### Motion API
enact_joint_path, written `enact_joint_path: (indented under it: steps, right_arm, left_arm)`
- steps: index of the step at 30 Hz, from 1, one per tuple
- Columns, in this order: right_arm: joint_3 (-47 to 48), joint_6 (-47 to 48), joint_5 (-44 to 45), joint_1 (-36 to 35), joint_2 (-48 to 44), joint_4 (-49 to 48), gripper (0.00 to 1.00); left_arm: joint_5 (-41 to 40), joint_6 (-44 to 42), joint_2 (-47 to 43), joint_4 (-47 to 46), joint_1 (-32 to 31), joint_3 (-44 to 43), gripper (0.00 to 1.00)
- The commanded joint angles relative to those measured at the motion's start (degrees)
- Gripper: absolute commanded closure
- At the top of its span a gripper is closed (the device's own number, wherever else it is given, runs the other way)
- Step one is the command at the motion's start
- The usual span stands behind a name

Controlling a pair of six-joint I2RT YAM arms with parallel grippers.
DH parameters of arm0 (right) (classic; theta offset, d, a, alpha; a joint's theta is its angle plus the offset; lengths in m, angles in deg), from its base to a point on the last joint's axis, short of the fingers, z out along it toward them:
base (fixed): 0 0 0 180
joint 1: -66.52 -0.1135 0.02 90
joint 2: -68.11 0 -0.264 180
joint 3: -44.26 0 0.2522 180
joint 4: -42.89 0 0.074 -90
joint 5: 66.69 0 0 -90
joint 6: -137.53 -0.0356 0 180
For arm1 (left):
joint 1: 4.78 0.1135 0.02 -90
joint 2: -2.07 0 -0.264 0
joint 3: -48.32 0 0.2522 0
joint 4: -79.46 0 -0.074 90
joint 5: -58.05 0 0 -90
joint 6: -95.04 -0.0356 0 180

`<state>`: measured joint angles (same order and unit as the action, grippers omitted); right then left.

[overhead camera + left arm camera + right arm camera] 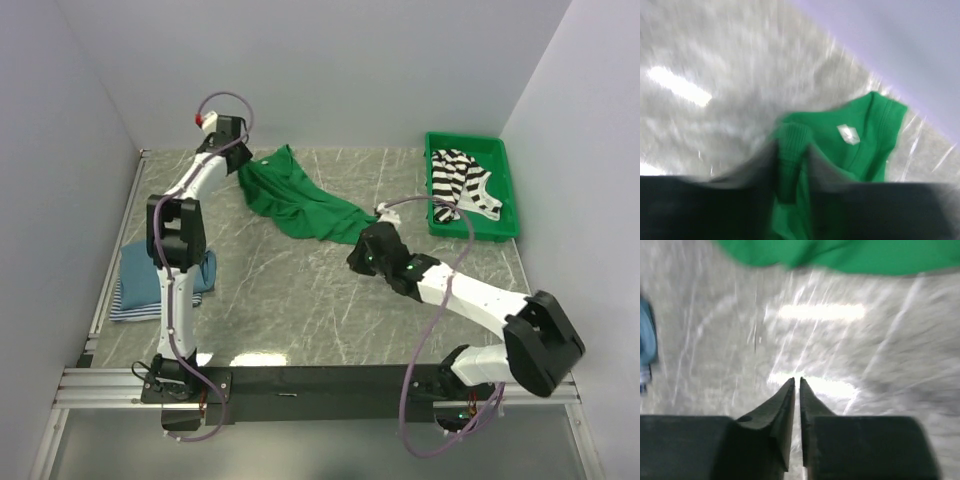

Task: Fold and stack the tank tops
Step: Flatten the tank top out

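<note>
the green tank top (300,205) lies bunched at the back of the counter (300,300). left jaws pinch its strap. right jaws are together on nothing, near its closest edge; best open, grab that edge, pull flat.

Count entry, tabletop as I see it from the remote station.

Tank tops: I count four. One green tank top (300,205), one black-and-white striped tank top (462,183), one solid blue tank top (138,264), one blue-and-white striped tank top (130,307).

Bins: one, a green plastic bin (505,228).

Tables: one, the marbled table (300,310).

Arms: two, the left arm (175,250) and the right arm (470,295).

Grippers: two, one per arm, the left gripper (792,150) and the right gripper (796,382). I see two fingers on each, so four fingers in total.
</note>
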<state>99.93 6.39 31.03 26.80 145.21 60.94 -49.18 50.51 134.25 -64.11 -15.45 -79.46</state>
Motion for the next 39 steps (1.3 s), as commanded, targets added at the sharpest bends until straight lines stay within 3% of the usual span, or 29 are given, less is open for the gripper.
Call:
enact_joint_path:
  steps: [1, 3, 7, 10, 14, 18, 21, 28, 33, 39]
  right_arm:
    - [1.85, 0.09, 9.05, 2.97, -4.5, 2.81, 0.79]
    - [4.83, 0.98, 8.11, 5.7, -4.07, 3.96, 0.72]
    - [9.67, 2.64, 3.98, 12.03, 0.14, 2.56, 0.66]
    - [15.38, 3.96, 2.82, 14.41, 6.55, 3.35, 0.64]
    - [18.38, 4.06, 0.55, 16.87, 12.72, 2.56, 0.63]
    - [17.59, 3.18, -2.36, 20.29, 15.97, 0.19, 0.64]
    - [16.98, 2.74, -3.68, 21.27, 16.77, -0.6, 0.66]
    - [12.94, 2.47, -4.3, 22.06, 14.31, -2.01, 0.67]
    - [11.53, 2.21, -4.12, 22.67, 12.72, -2.27, 0.69]
    - [9.86, 2.03, -4.47, 24.08, 10.44, -2.54, 0.7]
  left_arm:
    - [4.48, -7.4, 0.63, 0.88, 1.36, -6.13, 0.53]
    - [4.93, -8.03, -2.26, -0.52, 1.36, -5.43, 0.37]
    - [7.74, -6.81, -9.47, -2.64, -0.04, 0.45, 0.26]
    - [5.73, -5.15, -15.36, -3.86, -3.9, 7.12, 0.29]
    - [3.19, -1.18, -20.99, -6.41, -11.54, 17.75, 0.42]
    - [-1.29, 4.88, -21.09, -4.49, -21.2, 19.71, 0.5]
    - [-8.39, 9.8, -18.29, -0.63, -26.13, 17.17, 0.5]
    - [-17.47, 19.29, -11.86, 10.1, -30.63, 8.21, 0.49]
    - [-18.1, 22.72, -7.99, 14.84, -30.81, 5.04, 0.49]
    - [-15.99, 24.14, -6.32, 13.19, -30.81, 6.35, 0.5]
